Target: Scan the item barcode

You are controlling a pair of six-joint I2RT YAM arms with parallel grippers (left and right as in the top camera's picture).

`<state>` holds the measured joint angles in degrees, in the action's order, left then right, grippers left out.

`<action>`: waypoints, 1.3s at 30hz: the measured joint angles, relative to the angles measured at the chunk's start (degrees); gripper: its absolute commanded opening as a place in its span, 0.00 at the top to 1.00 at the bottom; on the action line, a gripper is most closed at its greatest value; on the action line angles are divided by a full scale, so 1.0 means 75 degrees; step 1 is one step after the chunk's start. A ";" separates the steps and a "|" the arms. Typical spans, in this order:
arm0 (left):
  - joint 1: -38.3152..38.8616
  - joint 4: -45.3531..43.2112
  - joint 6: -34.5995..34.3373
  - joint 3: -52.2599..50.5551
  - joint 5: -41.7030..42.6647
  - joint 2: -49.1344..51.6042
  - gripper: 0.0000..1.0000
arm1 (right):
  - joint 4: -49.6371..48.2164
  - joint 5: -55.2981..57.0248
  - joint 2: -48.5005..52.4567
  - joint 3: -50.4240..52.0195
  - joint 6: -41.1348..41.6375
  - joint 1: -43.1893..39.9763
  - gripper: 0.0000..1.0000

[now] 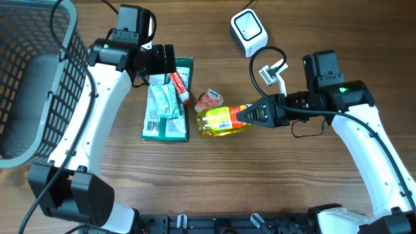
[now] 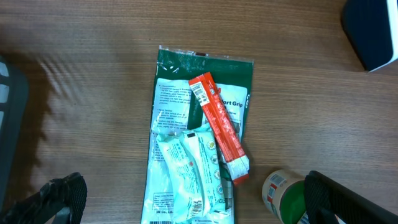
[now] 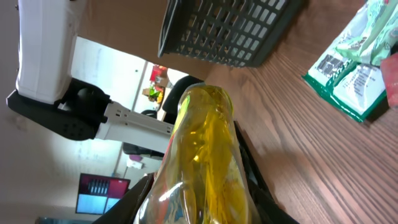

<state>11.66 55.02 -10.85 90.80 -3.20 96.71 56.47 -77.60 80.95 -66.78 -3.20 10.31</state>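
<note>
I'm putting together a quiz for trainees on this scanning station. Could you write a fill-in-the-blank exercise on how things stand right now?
1. The right gripper is shut on a ____ bottle.
2. The left gripper hovers over the packets with its jaws ____.
3. The red stick pack lies on top of the ____ packet.
4. The black mesh basket stands on the ____ arm's side of the table.

Missing words: yellow; open; green; left.
</note>
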 measured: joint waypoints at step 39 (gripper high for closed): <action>0.0000 0.0000 0.0000 0.0000 0.0000 0.0000 0.00 | 0.0012 0.0006 0.0000 0.0000 0.0047 0.0000 0.89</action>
<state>11.66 55.02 -10.85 90.80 -3.20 96.71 56.55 -77.56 80.95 -66.78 -2.85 10.31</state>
